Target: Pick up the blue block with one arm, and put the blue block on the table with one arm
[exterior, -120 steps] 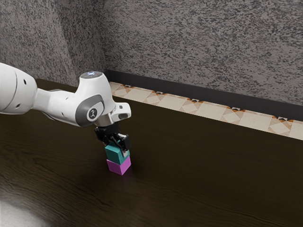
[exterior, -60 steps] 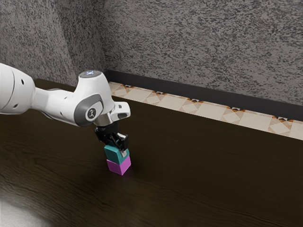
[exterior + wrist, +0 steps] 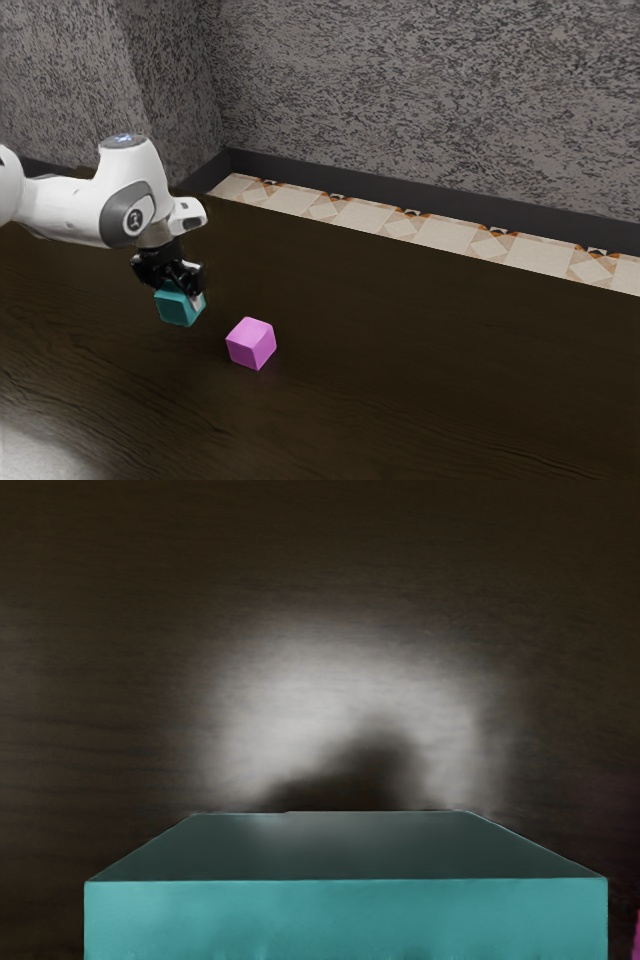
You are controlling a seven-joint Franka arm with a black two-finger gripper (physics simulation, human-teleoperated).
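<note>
black fingers of the gripper (image 3: 182, 295) are clamped on the blue block (image 3: 178, 307), one of them against the side that faces the pink block (image 3: 251, 343). the blue block is teal and hangs upright under the hand, above or on the table (image 3: 430, 385); whether its underside touches the wood i cannot tell. in the wrist view its top face and one side are close under the hand, with a pale glow and a dark shadow on the wood beyond. the pink block sits on the table, well apart from the far edge and near the blue block, to the exterior view's right of it, with a gap between. past the table's far edge run a tiled strip (image 3: 360, 215), a dark baseboard (image 3: 400, 190) and a mottled grey wall (image 3: 430, 90).
</note>
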